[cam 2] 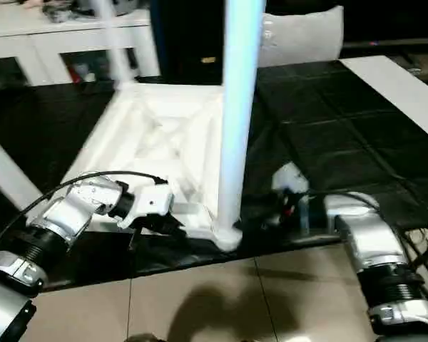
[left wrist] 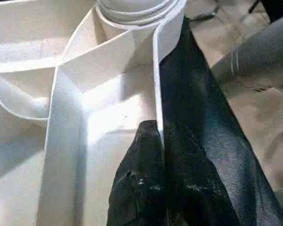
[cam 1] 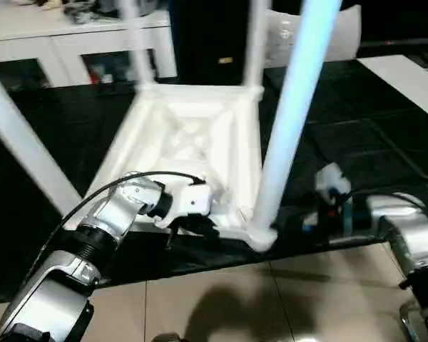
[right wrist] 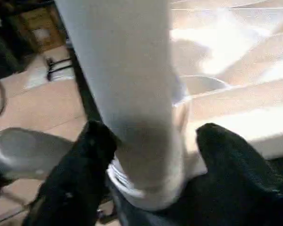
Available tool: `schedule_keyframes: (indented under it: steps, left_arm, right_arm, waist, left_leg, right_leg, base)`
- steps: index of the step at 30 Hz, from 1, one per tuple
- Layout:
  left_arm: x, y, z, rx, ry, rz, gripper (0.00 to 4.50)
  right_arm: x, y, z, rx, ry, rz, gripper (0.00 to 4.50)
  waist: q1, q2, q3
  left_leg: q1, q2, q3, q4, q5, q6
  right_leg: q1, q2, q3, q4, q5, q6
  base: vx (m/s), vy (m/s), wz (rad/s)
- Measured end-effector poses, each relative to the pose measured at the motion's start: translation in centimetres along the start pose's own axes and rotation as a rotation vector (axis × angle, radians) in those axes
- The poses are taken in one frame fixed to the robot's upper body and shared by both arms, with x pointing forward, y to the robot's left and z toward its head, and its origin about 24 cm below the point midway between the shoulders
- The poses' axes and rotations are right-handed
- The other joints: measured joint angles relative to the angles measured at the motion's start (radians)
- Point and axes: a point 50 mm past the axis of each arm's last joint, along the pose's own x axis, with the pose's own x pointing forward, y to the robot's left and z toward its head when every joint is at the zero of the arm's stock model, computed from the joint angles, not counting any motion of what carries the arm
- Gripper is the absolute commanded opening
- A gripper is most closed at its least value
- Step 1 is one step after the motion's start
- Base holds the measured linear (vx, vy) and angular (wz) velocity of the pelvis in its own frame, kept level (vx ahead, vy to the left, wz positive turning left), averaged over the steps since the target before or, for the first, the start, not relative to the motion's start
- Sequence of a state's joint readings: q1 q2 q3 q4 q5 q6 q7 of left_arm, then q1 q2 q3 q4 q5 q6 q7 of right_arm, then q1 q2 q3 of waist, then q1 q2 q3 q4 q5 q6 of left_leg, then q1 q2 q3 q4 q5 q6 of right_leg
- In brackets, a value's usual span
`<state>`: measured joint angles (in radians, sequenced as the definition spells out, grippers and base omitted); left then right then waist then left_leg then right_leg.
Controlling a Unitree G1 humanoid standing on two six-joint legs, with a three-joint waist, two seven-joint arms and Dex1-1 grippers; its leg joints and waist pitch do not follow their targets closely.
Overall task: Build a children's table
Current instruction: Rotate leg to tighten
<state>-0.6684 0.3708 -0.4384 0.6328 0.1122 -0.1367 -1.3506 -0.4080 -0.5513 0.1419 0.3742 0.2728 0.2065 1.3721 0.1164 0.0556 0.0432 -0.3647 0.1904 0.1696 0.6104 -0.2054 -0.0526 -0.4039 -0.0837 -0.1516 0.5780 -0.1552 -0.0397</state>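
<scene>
The white table top (cam 1: 192,135) lies upside down on a black mat, its ribbed underside facing up. Three legs stand in its corner sockets: one near right (cam 1: 285,128), one far right (cam 1: 253,43) and one far left (cam 1: 139,43). Another white leg (cam 1: 21,135) slants at the left. My left gripper (cam 1: 200,226) is shut on the thin near rim (left wrist: 156,84) of the top, one black finger (left wrist: 137,183) on each side. My right gripper (right wrist: 151,136) is open, straddling the base of the near-right leg (right wrist: 127,70) just above its socket.
A white cabinet (cam 1: 71,43) with dark glass doors stands at the back left. A white board (cam 1: 406,78) lies at the right on the black mat (cam 1: 357,142). Tan floor tiles (cam 1: 235,299) run along the near side under my forearms.
</scene>
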Motion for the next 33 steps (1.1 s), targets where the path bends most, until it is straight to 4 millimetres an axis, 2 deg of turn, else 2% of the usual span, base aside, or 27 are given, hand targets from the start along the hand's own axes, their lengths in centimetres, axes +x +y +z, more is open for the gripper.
schedule_keyframes:
  steps: [1, 2, 5, 7, 11, 19, 22, 24, 28, 29, 33]
  left_arm:
    - [0.1, 0.0, 0.1, 0.011, -0.001, -0.011, 0.00]
    - [0.2, 0.0, 0.1, 0.017, -0.001, -0.020, 0.00]
    - [0.3, 0.0, 0.1, 0.028, -0.004, -0.029, 0.00]
    - [0.3, 0.0, 0.1, 0.030, -0.006, -0.033, 0.00]
    - [0.3, 0.0, 0.2, 0.030, -0.008, -0.044, 0.00]
    - [0.3, 0.1, 0.0, -0.045, -0.034, -0.031, 0.00]
    - [0.0, 0.5, -0.6, -0.151, -0.035, 0.054, 0.00]
    - [0.1, 0.7, -0.7, -0.191, -0.032, 0.107, 0.00]
    - [1.0, 1.7, -0.4, -0.279, -0.044, 0.270, 0.00]
    - [1.4, 2.0, -0.3, -0.299, -0.047, 0.308, 0.00]
    - [2.7, 2.7, 0.5, -0.363, -0.073, 0.433, 0.00]
  right_arm:
    - [0.1, 0.0, 0.0, 0.002, 0.005, 0.020, 2.99]
    - [0.1, 0.0, 0.1, 0.000, 0.007, 0.036, 2.73]
    - [0.2, 0.1, 0.1, 0.003, 0.011, 0.076, 2.61]
    - [0.2, 0.1, 0.1, 0.009, 0.007, 0.088, 2.26]
    - [0.2, 0.1, 0.1, 0.018, 0.009, 0.101, 2.03]
    - [0.5, 0.1, 0.1, 0.057, -0.007, 0.085, 1.96]
    - [1.4, -0.5, 0.1, 0.082, -0.042, -0.033, 1.96]
    - [1.9, -0.9, 0.1, 0.106, -0.066, -0.122, 1.96]
    - [3.1, -2.7, 0.7, 0.184, -0.109, -0.388, 1.96]
    - [3.4, -3.0, 0.8, 0.203, -0.118, -0.450, 1.96]
    - [4.4, -4.0, 1.4, 0.241, -0.139, -0.643, 1.96]
  waist:
    - [-0.001, 0.000, 0.000]
    - [-0.001, 0.000, 0.000]
    - [0.001, -0.001, 0.000]
    - [0.002, -0.001, 0.000]
    - [0.004, -0.001, 0.000]
    - [0.005, -0.001, 0.000]
    - [-0.008, -0.001, 0.000]
    - [-0.027, -0.001, 0.000]
    - [-0.083, -0.005, 0.002]
    - [-0.092, -0.006, 0.002]
    - [-0.111, -0.007, 0.003]
  left_leg:
    - [0.000, -0.001, 0.001, 0.000, 0.000, 0.000]
    - [0.000, -0.001, 0.001, 0.000, 0.000, 0.000]
    - [0.000, -0.001, 0.001, 0.000, 0.000, 0.000]
    - [0.000, -0.001, 0.001, 0.000, 0.000, 0.000]
    - [-0.001, -0.001, 0.001, 0.000, 0.000, 0.001]
    - [-0.001, -0.001, 0.002, 0.000, 0.000, 0.001]
    - [0.000, 0.000, 0.002, 0.000, 0.000, -0.001]
    - [0.001, 0.000, 0.003, 0.001, 0.000, -0.004]
    - [0.002, 0.000, 0.004, 0.001, 0.001, -0.008]
    - [0.003, 0.000, 0.004, 0.002, 0.001, -0.008]
    - [0.001, 0.000, 0.002, 0.002, 0.001, -0.008]
  right_leg:
    - [0.000, -0.001, 0.000, 0.000, 0.000, 0.000]
    - [0.000, -0.002, 0.000, 0.000, 0.001, 0.001]
    - [0.001, -0.002, -0.001, 0.001, 0.001, 0.001]
    - [0.001, -0.002, -0.001, 0.001, 0.001, 0.001]
    - [0.001, -0.002, -0.001, 0.001, 0.000, 0.002]
    - [0.001, -0.002, -0.001, 0.001, 0.000, 0.002]
    - [0.002, -0.002, -0.001, 0.003, 0.001, 0.002]
    - [0.003, -0.002, -0.001, 0.002, 0.001, 0.003]
    - [0.003, -0.002, -0.002, 0.000, 0.001, 0.003]
    - [0.003, -0.002, -0.002, 0.000, 0.001, 0.003]
    - [0.003, -0.002, -0.004, -0.001, 0.001, 0.003]
  base:
    - [0.000, 0.000, 0.00]
    - [0.000, 0.000, 0.00]
    - [0.000, 0.000, 0.00]
    - [0.000, 0.000, 0.00]
    - [0.000, 0.000, 0.00]
    - [0.000, 0.000, 0.00]
    - [0.000, 0.000, 0.00]
    - [0.000, 0.000, 0.00]
    - [0.000, 0.000, 0.00]
    - [0.000, 0.000, 0.00]
    - [0.000, 0.000, 0.00]
